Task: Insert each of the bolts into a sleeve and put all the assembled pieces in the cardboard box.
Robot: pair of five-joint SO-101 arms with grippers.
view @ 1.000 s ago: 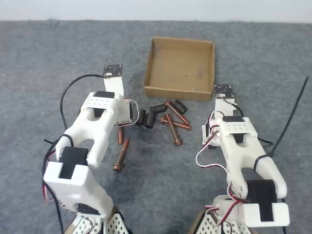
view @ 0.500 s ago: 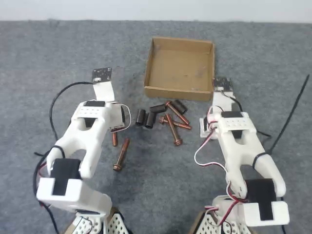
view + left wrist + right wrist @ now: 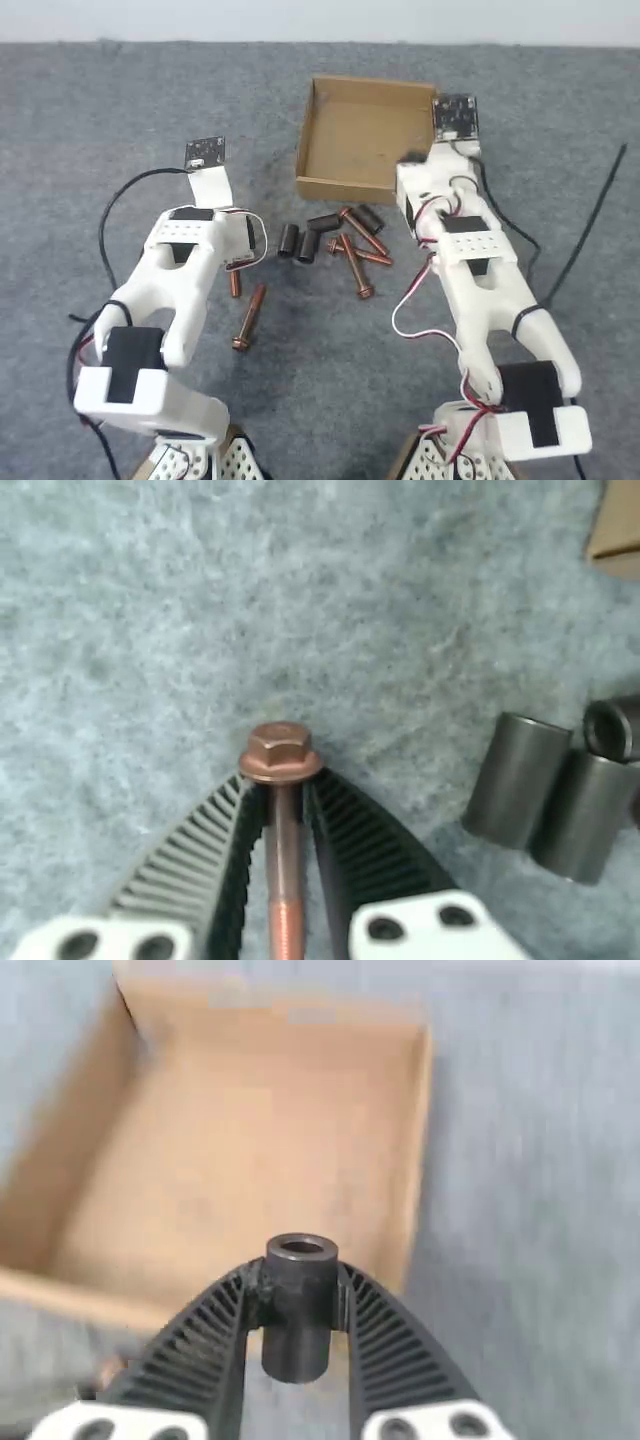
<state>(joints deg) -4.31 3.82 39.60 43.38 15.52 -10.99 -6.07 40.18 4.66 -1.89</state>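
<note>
The right arm is now reaching farther forward than a moment ago, carrying its load from beside the loose parts up to the near right corner of the cardboard box [image 3: 362, 186]. The left arm is staying where it was.

A dark sleeve [image 3: 296, 1340] is sitting clamped between the ridged fingers of the right gripper [image 3: 297, 1280], with its open bore showing at the fingertip end. It is hanging over the near wall of the box. A copper bolt [image 3: 285, 870] is lying lengthwise in the grasp of the left gripper [image 3: 282, 780], its hexagonal head poking out just past the fingertips, above the grey carpet [image 3: 100, 120].

Two loose sleeves [image 3: 298, 242] are lying side by side just beside the left gripper, and two more [image 3: 322, 222] are lying nearer the box. Three bolts [image 3: 355, 250] are lying crossed in a small pile between the arms. One further bolt [image 3: 249, 316] is lying apart, close to the left arm. The box itself is sitting open, beyond the pile.
</note>
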